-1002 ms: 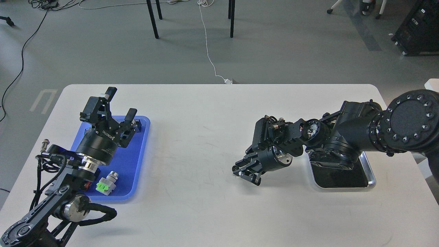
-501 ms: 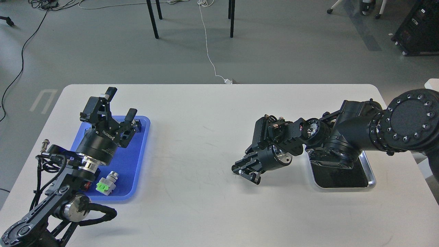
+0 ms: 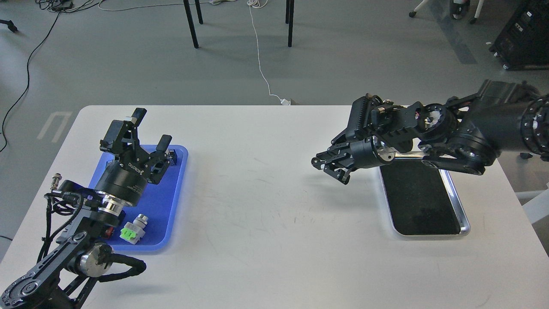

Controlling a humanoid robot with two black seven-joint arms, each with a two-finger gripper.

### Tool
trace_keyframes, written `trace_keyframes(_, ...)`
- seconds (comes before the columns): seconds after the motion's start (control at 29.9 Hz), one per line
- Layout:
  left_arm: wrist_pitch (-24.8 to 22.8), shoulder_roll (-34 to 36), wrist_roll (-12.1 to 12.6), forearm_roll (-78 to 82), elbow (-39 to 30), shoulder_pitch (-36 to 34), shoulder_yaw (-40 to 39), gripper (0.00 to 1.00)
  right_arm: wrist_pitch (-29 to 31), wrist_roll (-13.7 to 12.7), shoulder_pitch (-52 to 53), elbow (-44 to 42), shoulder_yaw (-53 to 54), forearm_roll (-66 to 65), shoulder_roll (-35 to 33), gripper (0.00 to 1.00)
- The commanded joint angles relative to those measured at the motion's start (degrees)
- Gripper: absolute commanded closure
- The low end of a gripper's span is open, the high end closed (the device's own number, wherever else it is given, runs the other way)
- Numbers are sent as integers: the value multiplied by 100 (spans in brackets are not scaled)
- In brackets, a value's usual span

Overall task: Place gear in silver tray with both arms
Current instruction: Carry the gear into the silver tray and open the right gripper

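Observation:
The silver tray (image 3: 466,225) lies at the table's right, its black inner surface bare where it shows; its far end is hidden under my right arm. My right gripper (image 3: 329,168) hangs above the table just left of the tray's far end and points left. Its fingers are dark and run together, so I cannot tell whether they are shut or hold anything. I cannot make out a gear anywhere. My left gripper (image 3: 151,129) is open and empty, fingers up, above the far end of the blue tray (image 3: 171,206).
A small grey part with a green face (image 3: 133,230) lies at the near end of the blue tray. A small metal plug (image 3: 55,180) sits by the left arm. Chair legs and cables are on the floor beyond the table.
My right arm has risen and swung back and to the right, from low over the table's middle to beside the tray's far end, uncovering most of the tray. The left arm has not moved.

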Motion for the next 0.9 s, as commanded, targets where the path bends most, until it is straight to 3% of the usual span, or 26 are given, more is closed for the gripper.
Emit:
trace_keyframes(0.0,-6,-27,0,-1,1,-1,2,2,15,-1,-49,-185,-253,-220,-489,84)
trace_keyframes(0.33,-6,-107,0,-1,-43,8,11,2,-12,-1,-699,-1345,-772,-246,-841,84)
trace_keyframes(0.67,-6,-150,0,8,-51,8,11,2,-20,-1,-980,-1021,-790,-281,-1509,84)
trace_keyframes(0.87,-6,-151,0,8,-104,8,20,2,-73,-1,-1227,-1056,-694,-272,-1518,83)
